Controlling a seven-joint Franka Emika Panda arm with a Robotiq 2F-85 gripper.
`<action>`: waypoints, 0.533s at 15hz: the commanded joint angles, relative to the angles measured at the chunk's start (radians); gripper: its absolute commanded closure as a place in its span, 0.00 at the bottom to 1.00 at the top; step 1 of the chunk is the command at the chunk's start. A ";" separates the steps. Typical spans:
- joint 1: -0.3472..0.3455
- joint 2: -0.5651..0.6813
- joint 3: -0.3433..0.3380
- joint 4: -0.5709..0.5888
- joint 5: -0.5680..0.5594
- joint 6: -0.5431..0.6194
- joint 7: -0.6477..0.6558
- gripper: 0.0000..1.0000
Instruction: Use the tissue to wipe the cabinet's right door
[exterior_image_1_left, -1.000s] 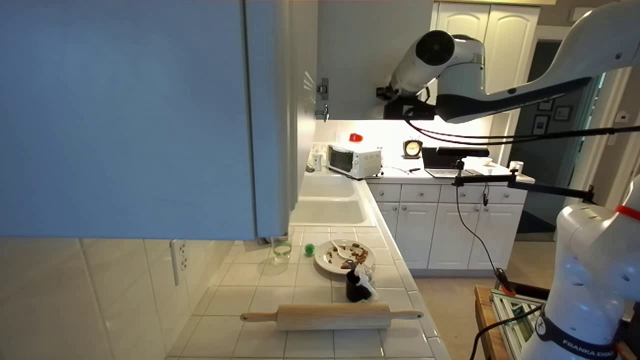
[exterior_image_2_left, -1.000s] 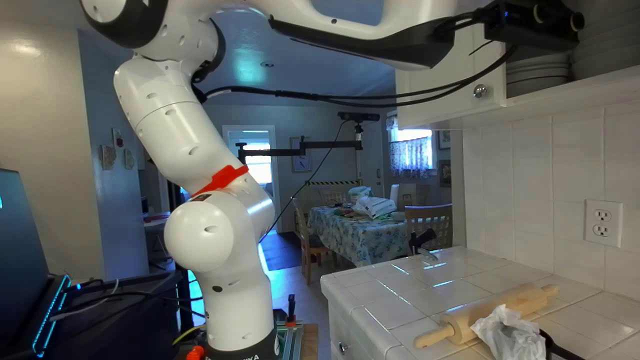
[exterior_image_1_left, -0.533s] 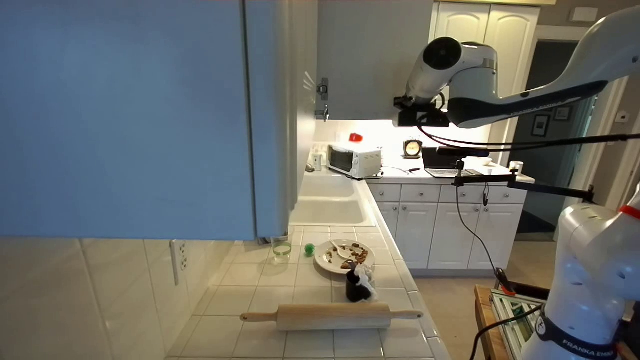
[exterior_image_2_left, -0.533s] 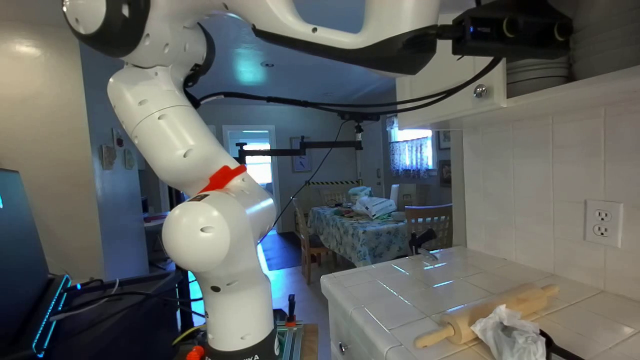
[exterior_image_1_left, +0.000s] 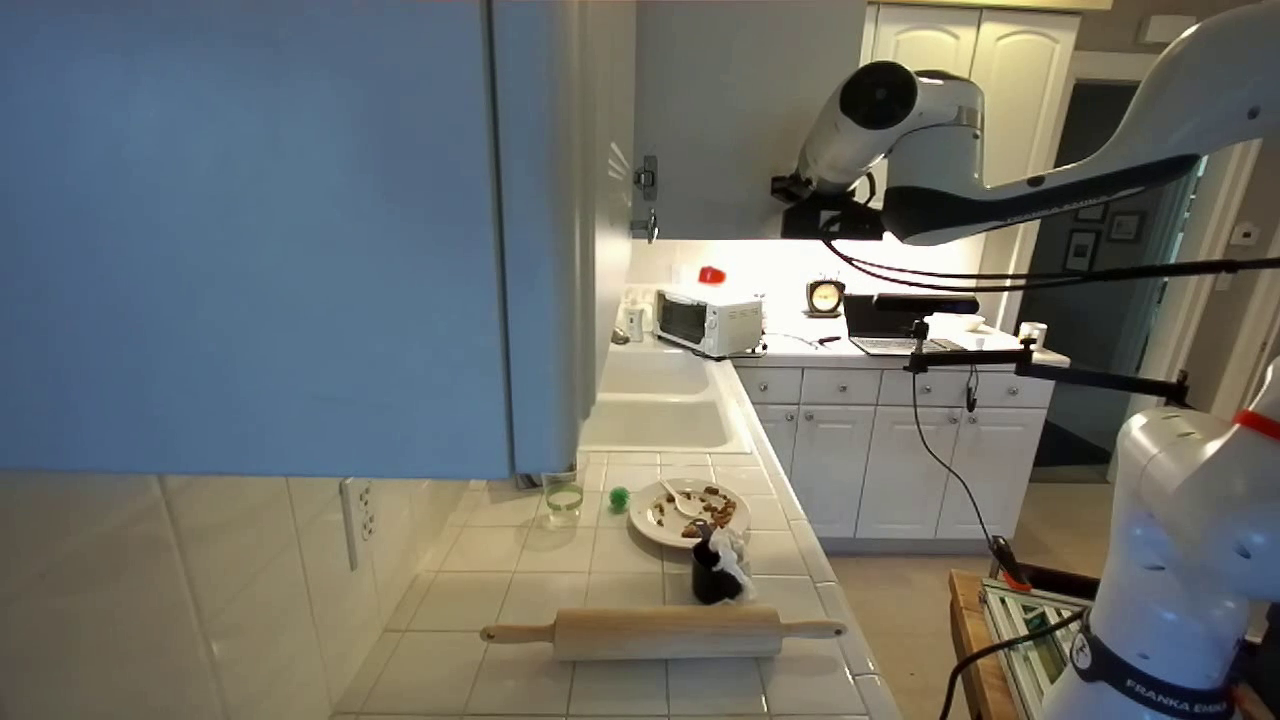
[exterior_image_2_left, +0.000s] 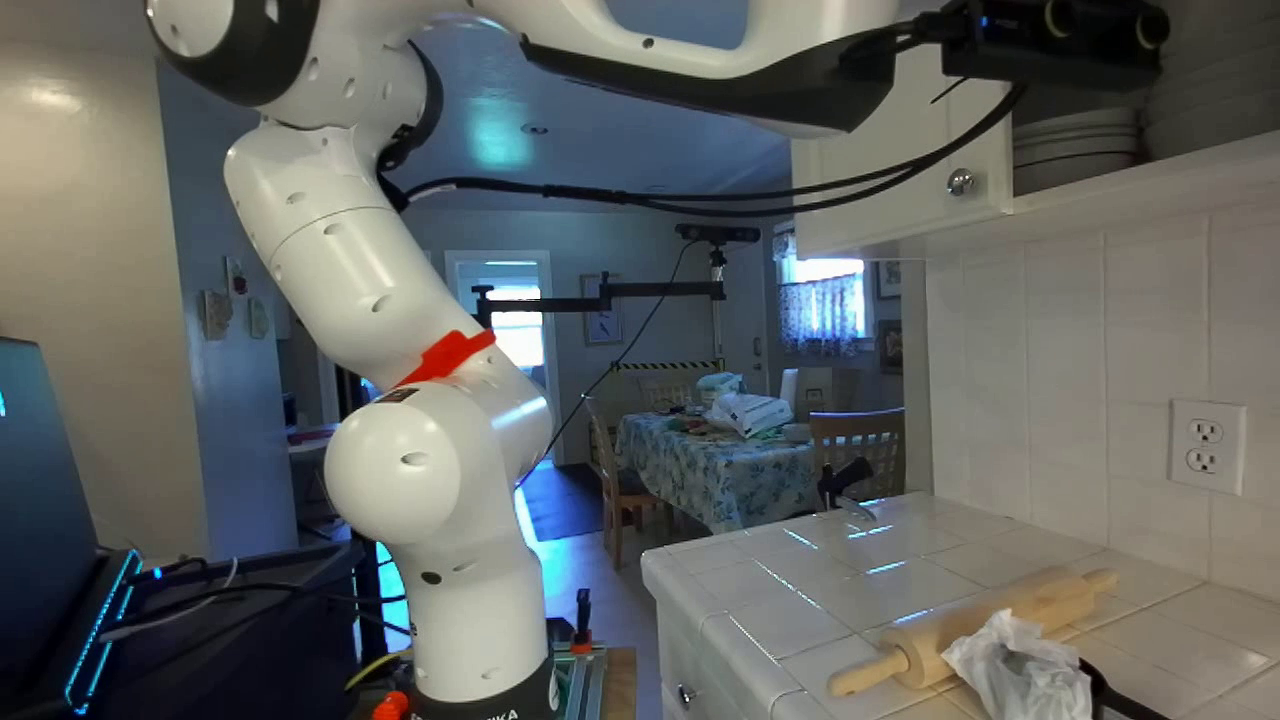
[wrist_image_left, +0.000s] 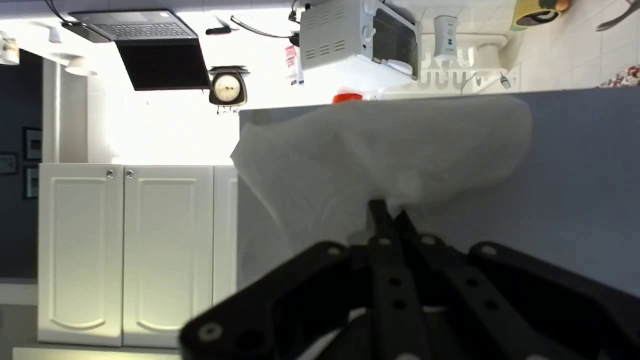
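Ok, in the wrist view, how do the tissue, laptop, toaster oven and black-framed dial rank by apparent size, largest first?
1. tissue, clearly the biggest
2. laptop and toaster oven, too alike to rank
3. black-framed dial, clearly the smallest

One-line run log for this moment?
gripper: shut on tissue | tissue: spread in front of cabinet's right door | tissue-door contact: cannot tell

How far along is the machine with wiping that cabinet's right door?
Done: the tissue is pinched in the hand. Under way: it spreads in front of the cabinet's right door, which looks like the wiping itself, though contact isn't clear. Left: probably the door's uncovered part; nothing shows how much is wiped.
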 joint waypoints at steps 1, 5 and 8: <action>0.016 0.071 0.000 0.080 -0.045 0.057 -0.016 1.00; 0.034 0.117 -0.002 0.122 -0.098 0.175 -0.043 1.00; 0.044 0.154 0.004 0.153 -0.126 0.259 -0.057 1.00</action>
